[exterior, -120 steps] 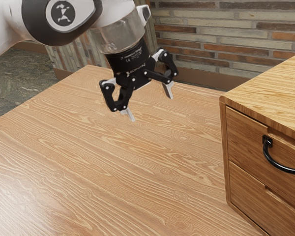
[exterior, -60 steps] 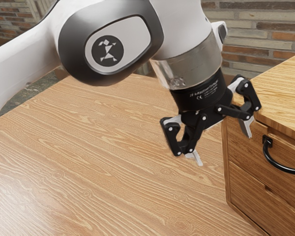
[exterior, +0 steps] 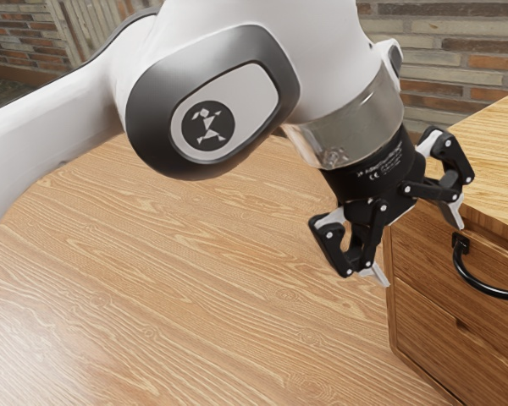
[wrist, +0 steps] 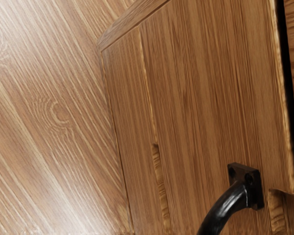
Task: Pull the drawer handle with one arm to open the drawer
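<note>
Brick wall [exterior: 466, 51] behind, courses of brown and grey, pale mortar. More brick at the exterior view's upper left corner [exterior: 17, 34], pale vertical slats [exterior: 93, 21] beside it. Wooden table [exterior: 152, 279], bold wavy grain, soft sheen toward its near edge. Wooden cabinet [exterior: 491, 161] stands on the table at the exterior view's right, same warm tone. Light even, shadows faint

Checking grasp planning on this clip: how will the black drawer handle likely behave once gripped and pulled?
The handle looks like a rigid bar fixed by a square plate, so it probably won't flex. Its smooth, rounded surface might let a grip slide along the curve. The drawer front looks like solid wood, so it likely resists somewhat.
</note>
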`<state>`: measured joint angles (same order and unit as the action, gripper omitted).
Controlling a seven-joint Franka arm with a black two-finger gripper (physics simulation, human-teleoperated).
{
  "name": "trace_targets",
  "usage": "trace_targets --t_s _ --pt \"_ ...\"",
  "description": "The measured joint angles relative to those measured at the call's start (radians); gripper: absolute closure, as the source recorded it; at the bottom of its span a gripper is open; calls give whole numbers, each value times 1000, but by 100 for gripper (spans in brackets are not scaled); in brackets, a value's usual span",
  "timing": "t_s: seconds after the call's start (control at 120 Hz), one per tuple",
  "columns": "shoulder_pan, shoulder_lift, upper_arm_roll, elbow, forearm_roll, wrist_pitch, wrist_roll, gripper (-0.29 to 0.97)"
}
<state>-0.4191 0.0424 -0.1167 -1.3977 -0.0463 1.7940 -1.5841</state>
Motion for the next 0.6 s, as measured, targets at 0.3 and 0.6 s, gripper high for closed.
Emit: trace_targets --t_s 0.3,0.6 --pt "3 -1 1 -41 1 66 -22 17" --pt "-22 -10 1 -76 1 115 -35 23"
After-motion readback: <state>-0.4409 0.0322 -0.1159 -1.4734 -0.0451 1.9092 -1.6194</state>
